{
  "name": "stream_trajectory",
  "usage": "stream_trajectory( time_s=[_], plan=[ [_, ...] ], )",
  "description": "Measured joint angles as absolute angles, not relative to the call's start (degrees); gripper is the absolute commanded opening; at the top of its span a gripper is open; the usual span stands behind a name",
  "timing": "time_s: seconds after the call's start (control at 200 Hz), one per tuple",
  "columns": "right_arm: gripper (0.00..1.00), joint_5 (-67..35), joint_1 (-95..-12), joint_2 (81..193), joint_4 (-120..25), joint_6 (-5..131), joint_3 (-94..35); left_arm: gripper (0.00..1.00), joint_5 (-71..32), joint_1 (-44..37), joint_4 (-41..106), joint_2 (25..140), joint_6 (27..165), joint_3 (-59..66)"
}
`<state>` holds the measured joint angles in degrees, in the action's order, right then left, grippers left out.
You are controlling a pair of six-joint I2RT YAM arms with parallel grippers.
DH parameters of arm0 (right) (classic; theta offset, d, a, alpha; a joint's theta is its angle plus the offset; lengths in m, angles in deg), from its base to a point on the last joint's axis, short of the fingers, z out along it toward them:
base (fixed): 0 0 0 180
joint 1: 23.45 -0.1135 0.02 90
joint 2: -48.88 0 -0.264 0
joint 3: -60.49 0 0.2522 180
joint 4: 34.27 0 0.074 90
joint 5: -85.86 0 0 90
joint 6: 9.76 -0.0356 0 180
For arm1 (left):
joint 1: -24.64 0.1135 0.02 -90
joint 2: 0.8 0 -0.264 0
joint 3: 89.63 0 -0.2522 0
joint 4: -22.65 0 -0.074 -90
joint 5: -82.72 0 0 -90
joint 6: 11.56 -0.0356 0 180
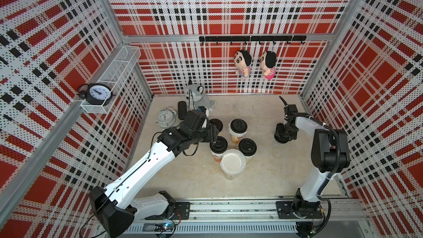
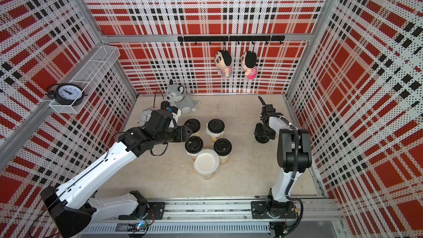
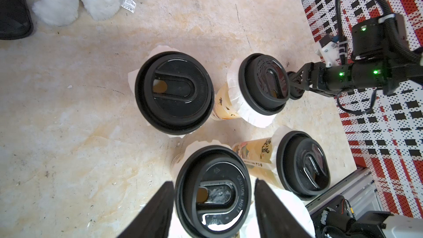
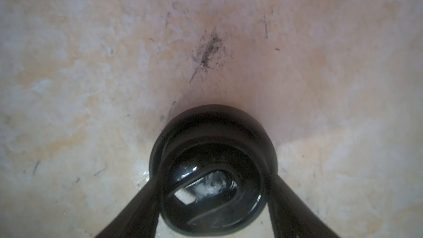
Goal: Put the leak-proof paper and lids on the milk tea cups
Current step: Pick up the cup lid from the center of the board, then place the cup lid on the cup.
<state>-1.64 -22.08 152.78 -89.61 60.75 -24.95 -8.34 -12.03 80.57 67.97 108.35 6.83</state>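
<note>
left gripper (image 3: 212,182): jaws hang open and empty, well above the cups.
cups (image 3: 254,154): five, clustered mid-table, all upright. Four wear lids (image 1: 238,125); the front one has none.
paper (image 1: 232,161): one round sheet lies flat over the front cup's mouth, overhanging all round. On the other four I see white crinkled skirts poking out under the lids.
handling: I judge the sheet very light, floppy and easy to crease. Nothing pins it on the front cup, so a nudge or a draught could slide it off.
where I'd grip: the overhanging crinkled rim, pinched lightly from the side. Pressing the centre would dent it into the cup.
cup risk: tall, narrow-based and standing close together, so I'd expect a side knock to tip one.
right gripper (image 4: 214,175): down on the table, well right of the cups, fingers against both sides of a loose lid (image 4: 212,122).
table (image 1: 263,168): pale mottled stone look, scuffed, flat. White alarm clock (image 1: 165,117) and grey plush (image 1: 196,95) sit back-left, clear of the cups.
room: red-black plaid perforated walls (image 1: 229,8). Wire shelf (image 1: 119,69) with a black clock (image 1: 98,92) on the left wall, two dolls (image 1: 243,62) hanging on the back wall.
</note>
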Motion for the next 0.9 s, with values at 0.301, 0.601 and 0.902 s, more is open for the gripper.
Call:
stream_trajectory(
  time_s=[0.301, 0.601, 0.902],
  plan=[
    [0.72, -0.8, -25.1, 136.4, -98.4, 60.7, -28.3, 0.6, -8.3, -10.9, 80.6, 67.2, 108.2, 7.3],
    [0.72, 3.8, -45.9, 129.1, -112.6, 60.0, -41.4, 0.6, -8.8, -6.3, 80.3, 64.8, 107.1, 9.3],
    [0.72, 7.8, -71.6, 134.7, -126.6, 56.1, -55.0, 0.6, -9.9, -2.1, 80.4, 62.9, 105.9, 10.1]
  ],
)
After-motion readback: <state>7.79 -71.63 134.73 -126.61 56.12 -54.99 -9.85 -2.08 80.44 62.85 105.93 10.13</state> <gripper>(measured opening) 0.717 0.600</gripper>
